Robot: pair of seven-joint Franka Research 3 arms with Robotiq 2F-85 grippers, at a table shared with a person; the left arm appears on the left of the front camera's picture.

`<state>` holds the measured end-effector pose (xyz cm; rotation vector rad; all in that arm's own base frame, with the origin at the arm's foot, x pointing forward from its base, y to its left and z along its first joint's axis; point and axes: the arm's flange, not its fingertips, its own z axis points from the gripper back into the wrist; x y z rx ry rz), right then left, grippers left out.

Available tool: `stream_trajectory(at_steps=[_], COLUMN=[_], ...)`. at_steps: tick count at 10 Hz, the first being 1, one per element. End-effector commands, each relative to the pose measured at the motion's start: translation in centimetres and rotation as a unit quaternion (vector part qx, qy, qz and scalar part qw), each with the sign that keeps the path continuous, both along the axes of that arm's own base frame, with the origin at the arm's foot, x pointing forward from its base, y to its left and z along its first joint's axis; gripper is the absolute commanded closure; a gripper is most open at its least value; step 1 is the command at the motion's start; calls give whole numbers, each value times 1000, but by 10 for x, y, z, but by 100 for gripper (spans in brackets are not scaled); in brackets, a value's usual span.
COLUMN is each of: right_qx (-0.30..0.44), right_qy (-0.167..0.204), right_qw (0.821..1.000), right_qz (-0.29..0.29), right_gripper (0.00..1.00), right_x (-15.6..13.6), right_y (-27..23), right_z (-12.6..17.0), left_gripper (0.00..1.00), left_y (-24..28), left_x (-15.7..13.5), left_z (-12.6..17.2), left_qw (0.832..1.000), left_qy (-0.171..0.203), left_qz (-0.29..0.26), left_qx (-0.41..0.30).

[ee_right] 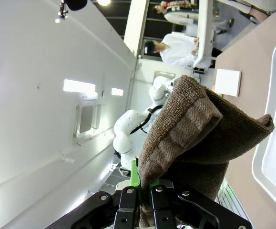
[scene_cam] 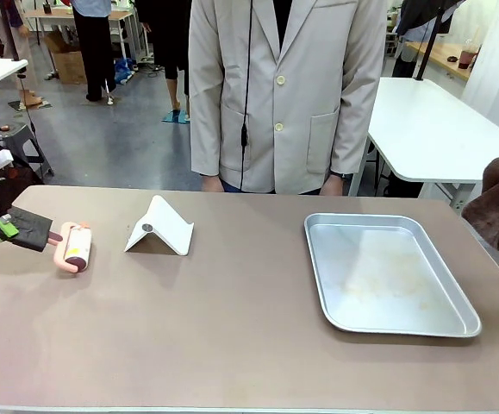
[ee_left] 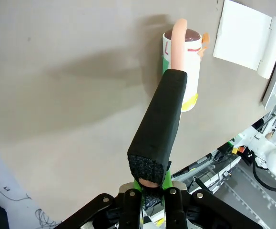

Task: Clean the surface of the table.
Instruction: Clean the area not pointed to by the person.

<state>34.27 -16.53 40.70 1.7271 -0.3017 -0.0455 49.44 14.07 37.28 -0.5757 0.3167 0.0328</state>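
The table (scene_cam: 232,345) top is smooth and matt. The tray (scene_cam: 361,217) is bare metal with a dull, brushed sheen, faintly smeared inside. The cloth (ee_right: 199,129) is thick, nubbly brown terry. The roller (ee_left: 190,67) has a glossy peach plastic handle and a paper-like wrap. Its foam sleeve (ee_left: 161,109) is black and matt, coarse and porous at the cut end. The stand (scene_cam: 159,228) is smooth white plastic. The jacket (scene_cam: 288,95) is matt woven cloth.

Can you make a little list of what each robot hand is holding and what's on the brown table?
left gripper: shut on the black foam handle of a peach-framed lint roller with a white roll
right gripper: shut on a folded brown fuzzy cloth
on the taupe-brown table: lint roller, white folded plastic stand, silver metal tray
far side: person in a beige jacket, standing
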Motion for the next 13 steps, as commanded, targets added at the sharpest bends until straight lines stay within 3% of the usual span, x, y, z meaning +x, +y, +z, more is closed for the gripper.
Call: stream_trajectory(at_steps=[1,5,8,10,12,13], right_qx=[2,2,2,2,2,2], right_qy=[0,0,0,0,0,0], right_qw=[1000,1000,1000,1000,1000,1000], right_qz=[2,2,2,2,2,2], right_gripper=[93,93,93,93,93,93], right_x=[-2,-2,-2,-2,-2,-2], right_y=[0,0,0,0,0,0], right_z=[5,5,5,5,5,5], left_gripper=[84,84,84,84,84,84], left_y=[-14,-12,21,47,76,97], left_x=[-5,-9,-47,-73,-93,-102], left_z=[-14,23,84,107,116,118], left_qw=[999,998,988,983,979,976], left_qy=[35,26,-31,-57,-29,-28], left_qz=[-9,0,-20,-35,-43,-19], left_qx=[7,-64,-147,-169,-199,-216])
